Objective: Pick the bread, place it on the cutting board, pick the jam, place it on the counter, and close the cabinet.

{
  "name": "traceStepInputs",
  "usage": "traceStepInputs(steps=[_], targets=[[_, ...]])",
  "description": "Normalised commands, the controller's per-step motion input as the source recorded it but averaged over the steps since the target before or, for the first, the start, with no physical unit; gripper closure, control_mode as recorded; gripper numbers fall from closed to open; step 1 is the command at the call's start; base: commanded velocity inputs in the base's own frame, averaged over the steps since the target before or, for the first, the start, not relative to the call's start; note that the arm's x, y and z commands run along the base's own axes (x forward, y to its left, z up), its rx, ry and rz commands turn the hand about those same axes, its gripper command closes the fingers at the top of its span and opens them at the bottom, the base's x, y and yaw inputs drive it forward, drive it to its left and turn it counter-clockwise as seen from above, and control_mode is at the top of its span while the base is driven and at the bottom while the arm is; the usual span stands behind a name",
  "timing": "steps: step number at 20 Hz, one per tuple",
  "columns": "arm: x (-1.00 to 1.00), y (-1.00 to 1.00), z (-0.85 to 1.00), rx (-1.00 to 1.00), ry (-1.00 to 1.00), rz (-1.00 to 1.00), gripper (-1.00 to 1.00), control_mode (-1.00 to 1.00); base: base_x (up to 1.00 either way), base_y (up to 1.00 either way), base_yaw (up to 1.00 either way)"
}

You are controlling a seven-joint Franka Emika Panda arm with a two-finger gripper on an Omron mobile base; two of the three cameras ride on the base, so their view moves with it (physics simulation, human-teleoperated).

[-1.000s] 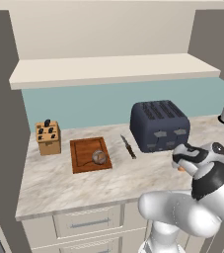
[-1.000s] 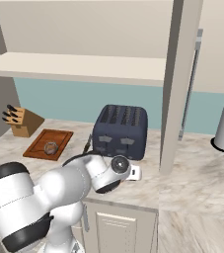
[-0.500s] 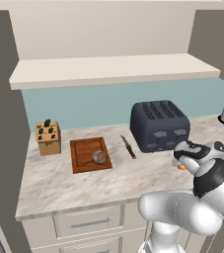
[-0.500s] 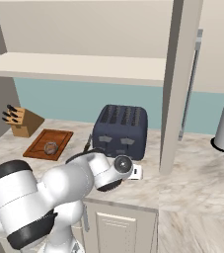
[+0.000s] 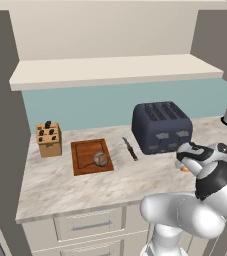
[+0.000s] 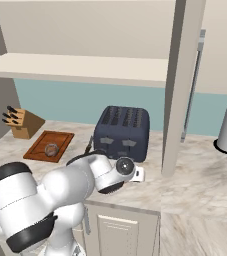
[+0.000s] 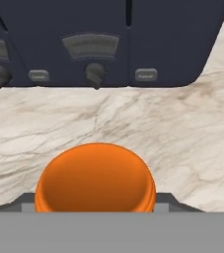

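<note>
**Orange jar held low over the counter beside the toaster**

Seen nearest in the hand view, the jam [image 7: 95,178] is gripped between the two fingers of the gripper [image 5: 184,165], its rounded orange top taking up the lower middle of that view, with the beige marbled counter [image 7: 182,143] spread beneath it. Whether the jar is touching the stone or held just above it cannot be told. In the left base view a sliver of the jar's orange is seen under the hand, just in front of the dark blue toaster [image 5: 161,127], whose dials and buttons are seen just beyond the jar in the hand view. Further left on the counter, a small knife [image 5: 130,148] is laid between the toaster and the cutting board [image 5: 83,157]. On the board's right part the bread [image 5: 101,159] is set, a small round loaf. At the far left, near the wall, a light wooden knife block [image 5: 49,139] is stood. Overhead, the cabinet [image 6: 185,85] is seen with a door standing open, edge-on in the right base view.
</note>
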Motion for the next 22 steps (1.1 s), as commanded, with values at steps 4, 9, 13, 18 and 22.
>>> traceStepInputs(steps=[4, 9, 13, 18, 22], targets=[[-0.16, 0.00, -0.08, 0.00, 0.00, 0.00, -1.00, -1.00, 0.00, 0.00, 0.00], [-0.30, 0.00, -0.07, 0.00, 0.00, 0.00, -1.00, -1.00, 0.00, 0.00, 0.00], [-0.33, 0.00, -0.01, 0.00, 0.00, 0.00, -1.00, -1.00, 0.00, 0.00, 0.00], [-0.27, 0.00, 0.00, 0.00, 0.00, 0.00, -1.00, -1.00, 0.00, 0.00, 0.00], [-0.17, 0.00, 0.00, 0.00, 0.00, 0.00, -1.00, -1.00, 0.00, 0.00, 0.00]])
